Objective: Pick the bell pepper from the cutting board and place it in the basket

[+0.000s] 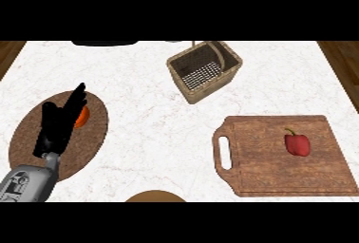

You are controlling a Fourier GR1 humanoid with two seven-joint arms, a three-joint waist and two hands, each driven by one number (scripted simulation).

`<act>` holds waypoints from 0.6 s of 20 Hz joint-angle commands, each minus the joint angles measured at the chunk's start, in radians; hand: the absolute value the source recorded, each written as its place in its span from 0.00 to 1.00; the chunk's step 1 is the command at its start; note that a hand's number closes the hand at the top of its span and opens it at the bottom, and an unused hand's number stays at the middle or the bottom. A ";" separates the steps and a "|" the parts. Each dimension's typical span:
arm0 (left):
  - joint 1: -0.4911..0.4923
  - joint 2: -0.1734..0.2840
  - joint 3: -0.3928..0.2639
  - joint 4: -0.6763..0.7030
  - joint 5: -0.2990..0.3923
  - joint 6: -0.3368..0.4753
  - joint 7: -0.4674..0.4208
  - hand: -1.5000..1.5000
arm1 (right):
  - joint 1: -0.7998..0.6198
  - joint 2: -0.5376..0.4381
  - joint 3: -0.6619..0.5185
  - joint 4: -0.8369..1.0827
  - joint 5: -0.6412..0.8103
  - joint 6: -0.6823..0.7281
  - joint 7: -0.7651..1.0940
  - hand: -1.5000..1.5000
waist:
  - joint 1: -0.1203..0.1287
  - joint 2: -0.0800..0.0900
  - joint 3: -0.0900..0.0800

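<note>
The left hand [60, 124], fingers straight, rested well left of the bell pepper [297, 144], which lay upright-long on the cutting board [266, 175]; right hand unseen.

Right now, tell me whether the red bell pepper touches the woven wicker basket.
Apart. The head view shows the bell pepper on the wooden cutting board, bare counter separating it from the basket.

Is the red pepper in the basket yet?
Not yet. The red bell pepper lies on the brown wooden cutting board, apart from the woven wicker basket.
</note>
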 commanded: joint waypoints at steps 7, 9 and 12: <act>-0.018 -0.061 0.050 0.077 -0.051 -0.056 -0.056 0.50 | -0.017 0.130 -0.088 0.077 0.095 0.034 -0.050 0.00 | 0.014 0.004 0.001; 0.019 -0.092 0.024 0.040 -0.090 -0.030 -0.045 0.50 | -0.005 0.175 -0.109 -0.020 0.096 0.025 0.016 0.00 | 0.012 0.002 0.001; -0.116 -0.076 0.084 0.167 -0.072 -0.086 -0.032 0.50 | -0.027 0.236 -0.052 0.064 0.200 -0.052 -0.038 0.00 | 0.010 0.004 0.001</act>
